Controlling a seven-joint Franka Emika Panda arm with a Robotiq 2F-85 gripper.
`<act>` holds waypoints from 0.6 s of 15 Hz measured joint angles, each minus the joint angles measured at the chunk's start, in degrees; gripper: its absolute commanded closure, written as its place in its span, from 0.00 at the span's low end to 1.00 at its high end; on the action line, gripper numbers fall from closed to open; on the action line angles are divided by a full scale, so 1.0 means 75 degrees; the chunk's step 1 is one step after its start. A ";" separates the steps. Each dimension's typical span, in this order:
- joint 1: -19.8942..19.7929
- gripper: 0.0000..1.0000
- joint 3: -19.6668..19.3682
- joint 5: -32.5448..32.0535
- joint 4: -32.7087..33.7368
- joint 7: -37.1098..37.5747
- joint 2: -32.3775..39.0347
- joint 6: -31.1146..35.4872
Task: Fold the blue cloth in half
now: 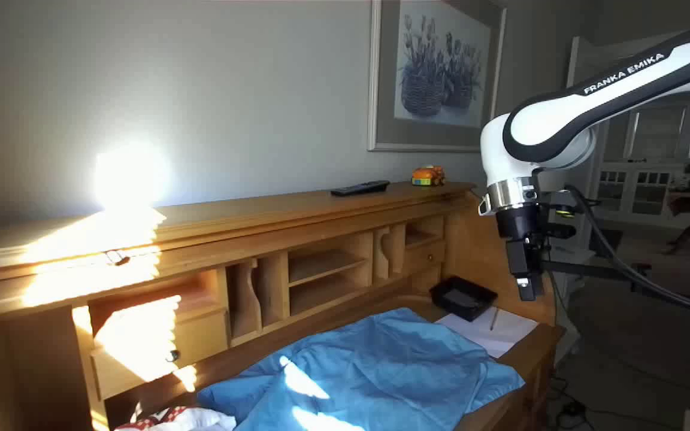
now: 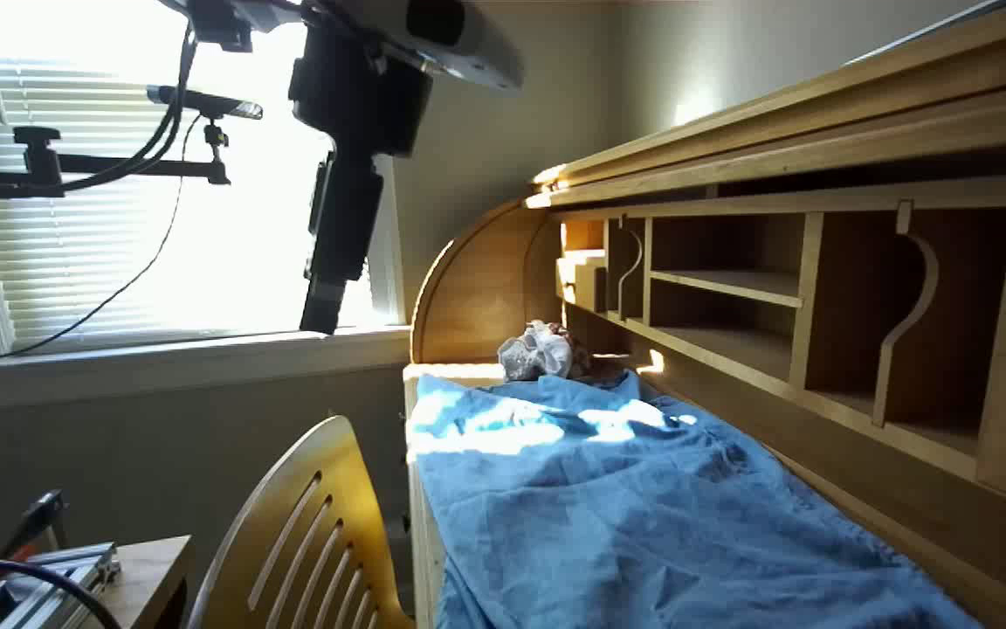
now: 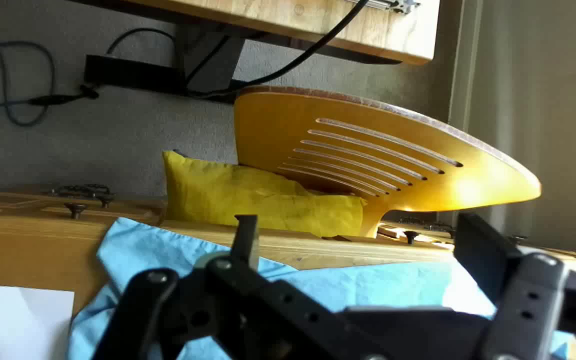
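Note:
The blue cloth (image 1: 375, 371) is spread, wrinkled, over the wooden desk's work surface. Patches of sunlight fall on it. It also shows in an exterior view (image 2: 573, 515), covering most of the desk top, and hangs over the front edge there. In the wrist view the cloth (image 3: 368, 285) lies below and beyond the fingers, with a corner out to the left. My gripper (image 3: 358, 222) is open, with wide-apart fingers and nothing between them. In the exterior views the gripper (image 1: 526, 290) (image 2: 321, 319) hangs well above desk height, apart from the cloth.
Desk cubbyholes (image 1: 327, 269) rise behind the cloth. A black tray (image 1: 463, 298) and white paper (image 1: 495, 329) with a pencil lie at one end. A white-and-red bundle (image 2: 538, 351) sits at the other. A wooden chair (image 2: 311, 533) and yellow cushion (image 3: 263, 195) stand in front.

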 measured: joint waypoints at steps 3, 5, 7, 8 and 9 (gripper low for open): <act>0.0000 0.00 0.0000 0.0000 0.0000 0.0000 0.0000 0.0000; 0.0000 0.00 0.0000 0.0000 0.0000 0.0000 0.0000 0.0001; -0.0016 0.00 0.0016 0.0000 0.0000 0.0000 0.0000 0.0001; -0.0041 0.00 0.0053 -0.0040 -0.0017 0.0000 0.0000 0.0178; -0.0062 0.00 0.0099 -0.0081 -0.0054 0.0000 0.0013 0.0558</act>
